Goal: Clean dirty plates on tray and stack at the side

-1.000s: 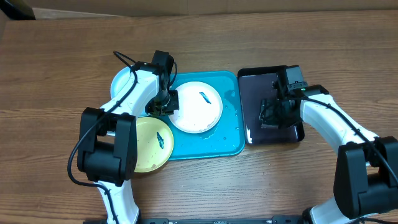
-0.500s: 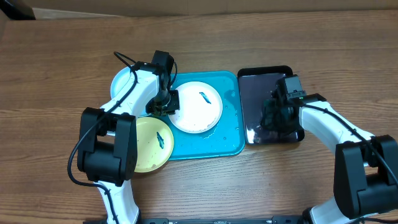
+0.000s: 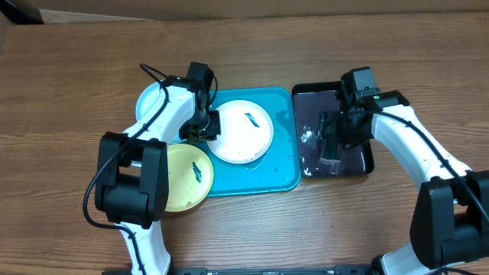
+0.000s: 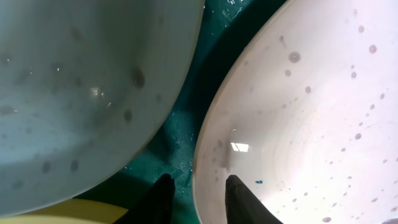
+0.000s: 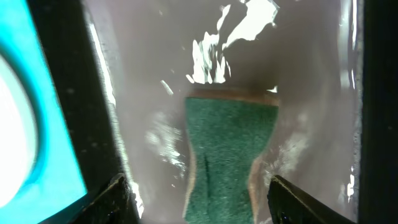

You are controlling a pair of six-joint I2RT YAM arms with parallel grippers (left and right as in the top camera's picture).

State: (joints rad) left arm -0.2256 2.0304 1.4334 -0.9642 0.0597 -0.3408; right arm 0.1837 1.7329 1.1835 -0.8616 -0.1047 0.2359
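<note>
On the wooden desk (image 3: pixel 69 61), a light blue plate (image 3: pixel 150 103) is seen at the far left corner of the teal tray (image 3: pixel 279 174), and a pale yellow plate (image 3: pixel 183 182) is lapped over its near left corner. The left tool (image 4: pixel 199 182) is set astride the rim of the white plate (image 3: pixel 243 131), which lies in the tray. Its fingers (image 4: pixel 160 199) are slightly apart, and a strip of tray is shown between one finger and the rim. Further right, a green sponge (image 5: pixel 227 155) is laid flat in the wet black tray (image 3: pixel 336 90). The right tool (image 5: pixel 199 183) is spread wide over the sponge, which is touched by neither finger
</note>
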